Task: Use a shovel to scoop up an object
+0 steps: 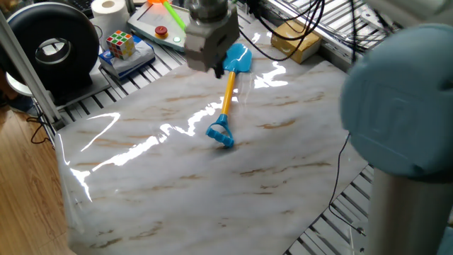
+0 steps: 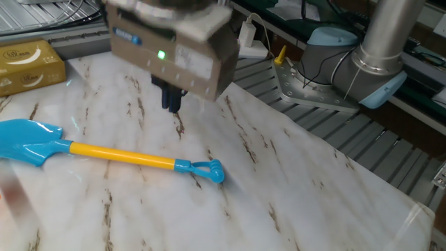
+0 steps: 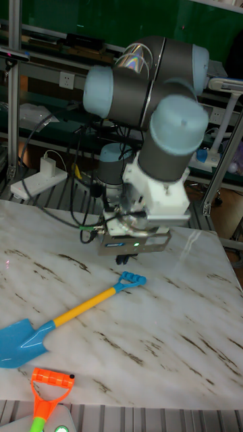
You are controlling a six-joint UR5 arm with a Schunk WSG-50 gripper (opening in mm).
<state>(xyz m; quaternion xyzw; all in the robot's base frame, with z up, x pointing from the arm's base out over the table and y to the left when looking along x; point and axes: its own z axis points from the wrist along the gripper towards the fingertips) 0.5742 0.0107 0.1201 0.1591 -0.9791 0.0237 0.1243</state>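
Marble-patterned tabletop [image 2: 313,188] bears the shovel [image 2: 104,152], lying apart from the narrow-closed, empty pincer [image 2: 172,104].

Lighting was bright, from overhead. Hard white glare streaked the glossy table [image 1: 212,184] in one fixed view. Gripper [image 2: 173,101] and arm [image 1: 396,120] were motion-blurred; background stayed sharp. Tall view's backdrop was dim.

Light-blue-bladed plastic toy shovel with yellow shaft [image 1: 228,91] lies flat on the marble-patterned desk [image 1: 177,177]. Tan rectangular block [image 1: 296,41] sits beyond the blade, at desk edge. End effector [image 2: 172,103] above desk, beside the shaft, clear of it.
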